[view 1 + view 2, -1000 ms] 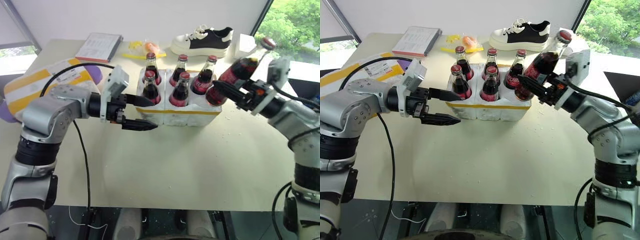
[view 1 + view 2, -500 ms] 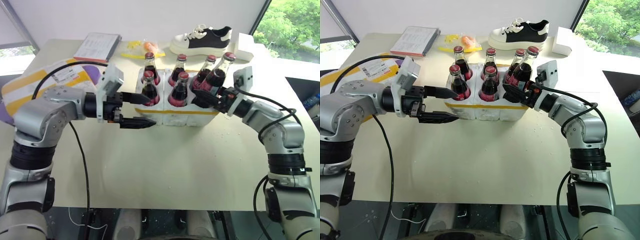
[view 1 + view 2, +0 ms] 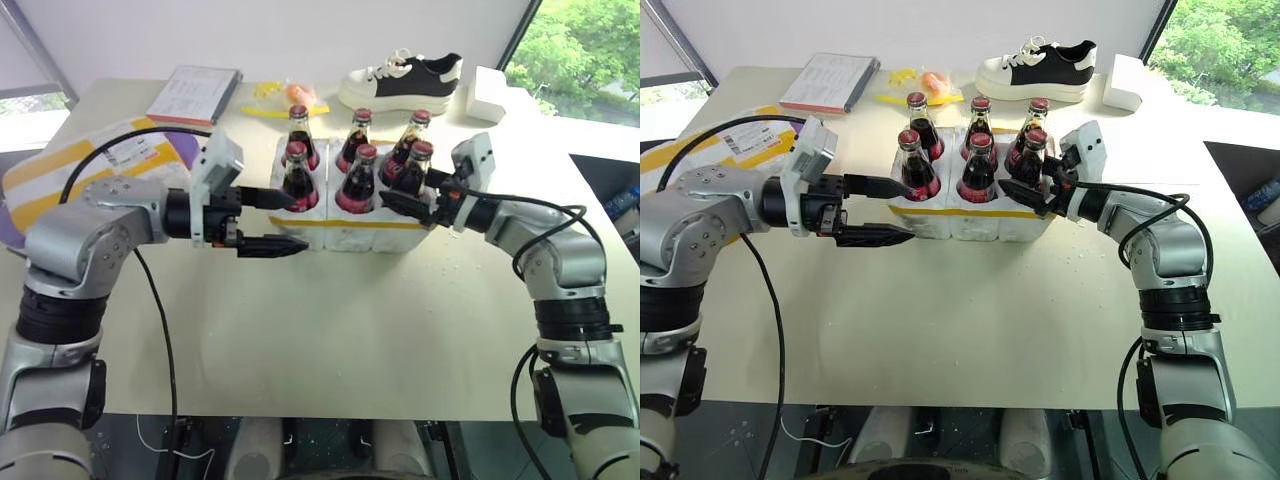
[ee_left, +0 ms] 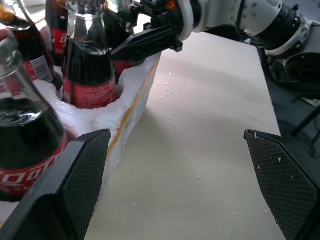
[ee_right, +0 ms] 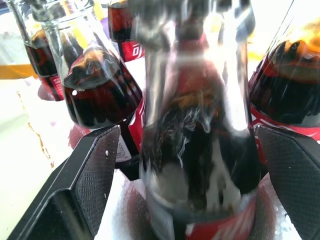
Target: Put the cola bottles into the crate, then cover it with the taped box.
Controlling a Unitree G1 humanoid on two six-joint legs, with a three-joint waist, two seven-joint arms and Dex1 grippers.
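Six cola bottles stand in the crate point(image 3: 360, 238) at mid-table, three behind and three in front. My right gripper point(image 3: 408, 195) is open, its fingers point(image 5: 92, 175) spread wide on either side of the front right bottle point(image 5: 200, 150), which sits in its well. Just left of the crate's front corner, my left gripper point(image 3: 300, 222) is open and holds nothing, with the front left bottle point(image 3: 298, 175) just past its upper finger. In the left wrist view I see the crate's foam wall point(image 4: 130, 105) and the right gripper point(image 4: 145, 42) beyond. The taped box point(image 3: 70, 165) lies far left.
Along the table's far edge lie a booklet point(image 3: 197, 93), an orange and yellow packet point(image 3: 290, 98), a black and white shoe point(image 3: 405, 78) and a small white block point(image 3: 487, 92). A purple thing point(image 3: 190, 148) peeks from under the taped box. Bare tabletop lies in front of the crate.
My right gripper brought the tilted bottle down, stood it in the front right well, then opened. The left gripper has stayed in place, open.
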